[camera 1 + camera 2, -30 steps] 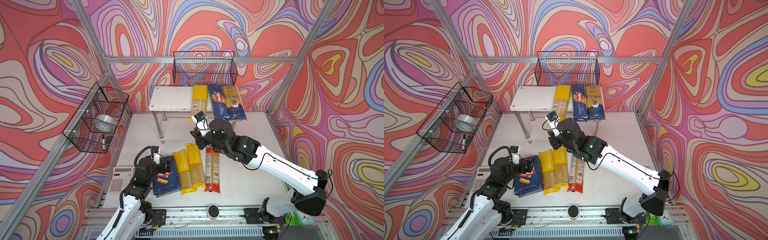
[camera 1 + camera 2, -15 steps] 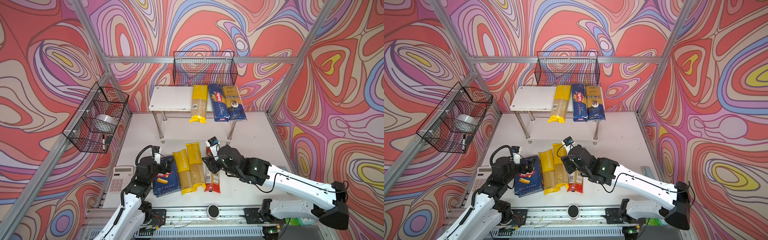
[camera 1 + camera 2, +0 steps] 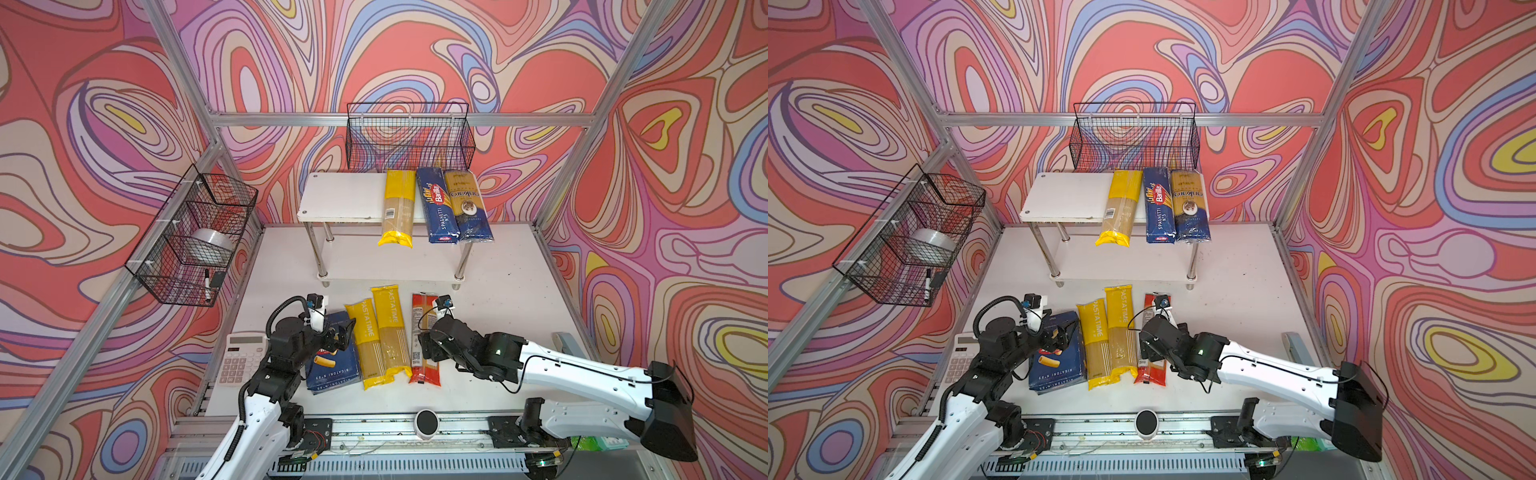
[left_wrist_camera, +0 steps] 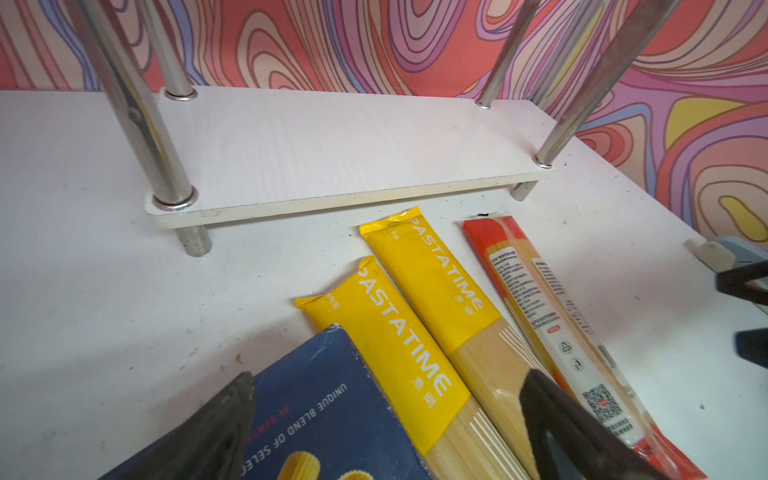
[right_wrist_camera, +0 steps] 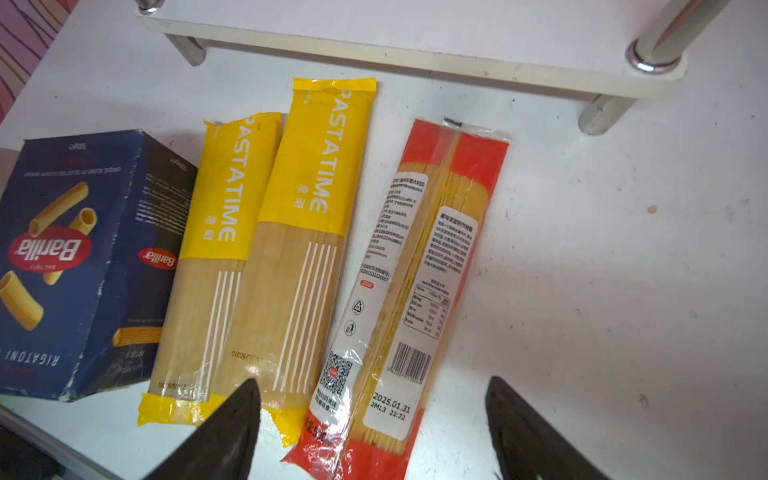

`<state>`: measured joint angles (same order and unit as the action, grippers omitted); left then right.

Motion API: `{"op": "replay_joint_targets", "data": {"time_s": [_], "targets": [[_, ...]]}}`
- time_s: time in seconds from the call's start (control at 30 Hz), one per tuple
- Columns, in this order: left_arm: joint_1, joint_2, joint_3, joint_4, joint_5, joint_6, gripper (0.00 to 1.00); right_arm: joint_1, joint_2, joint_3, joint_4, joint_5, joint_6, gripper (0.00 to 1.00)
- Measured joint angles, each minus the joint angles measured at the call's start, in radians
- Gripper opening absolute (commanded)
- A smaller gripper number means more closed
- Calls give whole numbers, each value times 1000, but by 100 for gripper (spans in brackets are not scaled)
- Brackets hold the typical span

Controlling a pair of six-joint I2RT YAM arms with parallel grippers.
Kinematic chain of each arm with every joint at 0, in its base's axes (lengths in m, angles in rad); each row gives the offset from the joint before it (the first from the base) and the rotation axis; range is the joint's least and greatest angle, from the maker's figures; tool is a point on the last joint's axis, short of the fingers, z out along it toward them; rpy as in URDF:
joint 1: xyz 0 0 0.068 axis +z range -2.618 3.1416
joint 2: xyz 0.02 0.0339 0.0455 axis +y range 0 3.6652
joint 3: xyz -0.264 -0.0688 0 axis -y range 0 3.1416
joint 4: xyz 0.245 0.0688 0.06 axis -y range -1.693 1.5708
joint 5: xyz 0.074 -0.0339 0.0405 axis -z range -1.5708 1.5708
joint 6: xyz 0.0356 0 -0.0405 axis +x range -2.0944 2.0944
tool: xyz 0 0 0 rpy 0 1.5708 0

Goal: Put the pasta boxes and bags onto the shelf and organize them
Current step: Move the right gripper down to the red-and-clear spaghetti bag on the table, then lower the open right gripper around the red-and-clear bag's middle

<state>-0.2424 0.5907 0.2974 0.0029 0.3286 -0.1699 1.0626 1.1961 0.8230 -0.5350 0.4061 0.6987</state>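
While three packs lie on top of the shelf [image 3: 345, 199], four wait on the table [image 3: 498, 291]

Where the upper white board ends on the right arm's side, a yellow bag [image 3: 398, 208], the narrow Barilla spaghetti box [image 3: 436, 208] and the gold-and-navy bag [image 3: 467, 208] lie flat side by side, touching or nearly so. Their near ends overhang the board's front edge. Both top views show the lower board [image 3: 1121, 259] as bare white.

In front of the shelf, flat on the table, lie the rigatoni box [image 3: 332, 365], two PASTATIME bags [image 3: 365, 345] [image 3: 390, 328] pressed against each other, and the red bag [image 3: 424, 332] just beside them.

Both grippers hold nothing. The left gripper [image 4: 388, 374] has its jaws spread wide above the far corner of the rigatoni box and the neighbouring yellow bag. The right gripper [image 5: 372, 379] hangs over the near end of the red bag with its fingers [image 5: 232, 419] well apart; they do not touch the pack.

A black wire basket [image 3: 409, 137] hangs on the back rail just above the shelf, with the wall pattern visible through its mesh. A second wire basket [image 3: 187, 232] on the side rail holds a roll of clear tape [image 3: 212, 245] in its middle compartment and a marker [image 3: 206, 284] in the nearest one. A white calculator [image 3: 243, 357] lies at the table edge beside the left arm
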Motion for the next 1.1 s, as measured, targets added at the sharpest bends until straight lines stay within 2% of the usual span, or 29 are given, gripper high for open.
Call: {"op": "replay_joint_targets", "data": {"time_s": [0.1, 0.23, 0.6, 0.9, 1.1], "targets": [[-21, 19, -19, 30, 45, -25, 100, 0, 76, 2, 15, -2, 39, 95], [-40, 41, -38, 55, 76, -44, 100, -7, 170, 3, 37, -31, 88, 96], [-41, -67, -101, 73, 54, -45, 100, -16, 336, 67, -8, -53, 266, 96], [-41, 50, -99, 85, 53, -48, 100, -15, 351, 116, -64, -12, 290, 99], [-41, 49, -99, 103, 58, -48, 100, -66, 350, 95, -42, -29, 269, 98]]}}
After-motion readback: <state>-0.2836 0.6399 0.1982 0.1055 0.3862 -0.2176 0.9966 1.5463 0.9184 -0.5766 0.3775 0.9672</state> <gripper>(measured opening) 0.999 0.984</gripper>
